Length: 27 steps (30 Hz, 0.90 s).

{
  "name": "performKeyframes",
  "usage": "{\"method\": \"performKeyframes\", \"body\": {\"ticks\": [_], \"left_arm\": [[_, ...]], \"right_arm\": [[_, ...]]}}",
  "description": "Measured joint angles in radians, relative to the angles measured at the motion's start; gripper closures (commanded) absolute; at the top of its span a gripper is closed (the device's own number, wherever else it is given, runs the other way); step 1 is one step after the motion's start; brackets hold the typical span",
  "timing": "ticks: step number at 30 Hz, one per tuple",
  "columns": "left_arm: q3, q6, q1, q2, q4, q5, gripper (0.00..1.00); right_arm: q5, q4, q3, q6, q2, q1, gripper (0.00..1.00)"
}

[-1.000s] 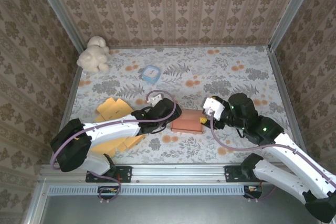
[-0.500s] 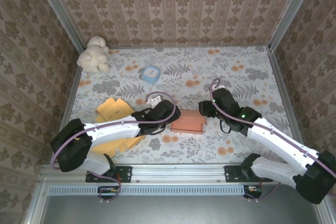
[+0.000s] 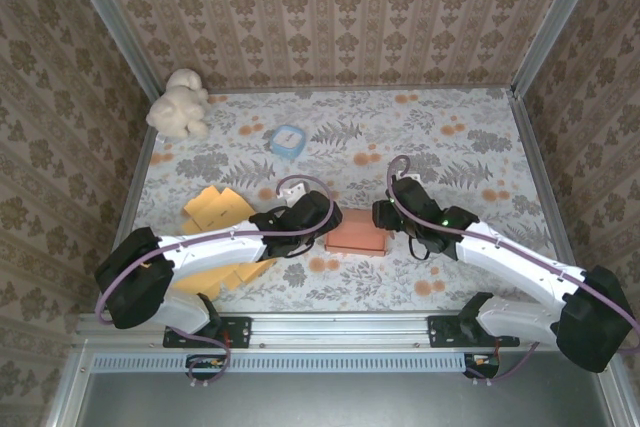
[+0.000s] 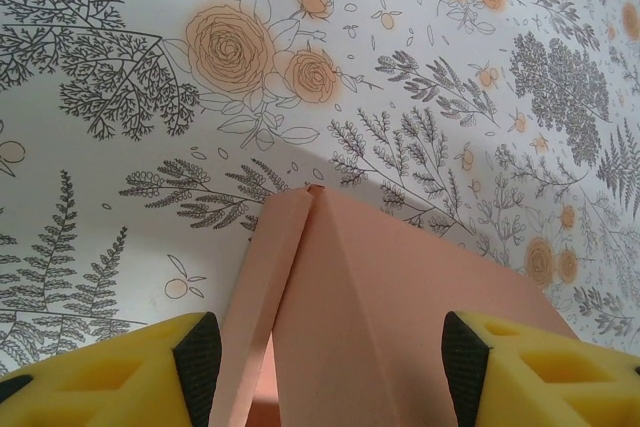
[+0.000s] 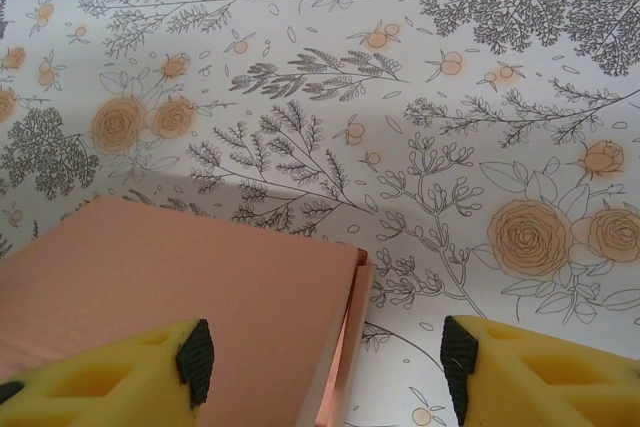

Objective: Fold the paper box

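- Your left gripper (image 4: 330,347) stands with its jaws apart, straddling the box's (image 4: 400,287) left end. Your right gripper (image 5: 325,357), also apart, hangs over the box's right corner.
- You look to be at the step of pressing flaps down. A seam gapes at the left end, so next squeeze squarely and gently.
- The flowered cloth (image 3: 450,147) lies under the box, yellow sheets (image 3: 215,207) to its left, and a plush toy (image 3: 178,102) beyond. Papered walls (image 3: 340,17) stand around.
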Motion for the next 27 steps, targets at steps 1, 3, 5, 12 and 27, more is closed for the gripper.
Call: {"method": "performKeyframes", "body": {"ticks": [1,3,5,12,27], "left_arm": [[0.000,0.000,0.000,0.000,0.000,0.000,0.37],[0.000,0.000,0.000,0.000,-0.001,0.000,0.37],[0.000,0.000,0.000,0.000,-0.003,0.000,0.36],[0.000,0.001,0.000,0.000,-0.011,0.000,0.35],[0.000,0.034,-0.006,-0.026,-0.076,-0.016,0.31]], "right_arm": [[0.002,0.002,-0.004,0.000,0.000,0.003,0.35],[0.006,0.006,-0.013,0.000,0.001,0.009,0.35],[0.015,0.012,-0.022,0.000,0.004,0.016,0.35],[0.028,0.026,-0.059,0.003,0.015,0.040,0.35],[0.057,0.090,-0.124,0.023,0.062,0.069,0.35]]}}
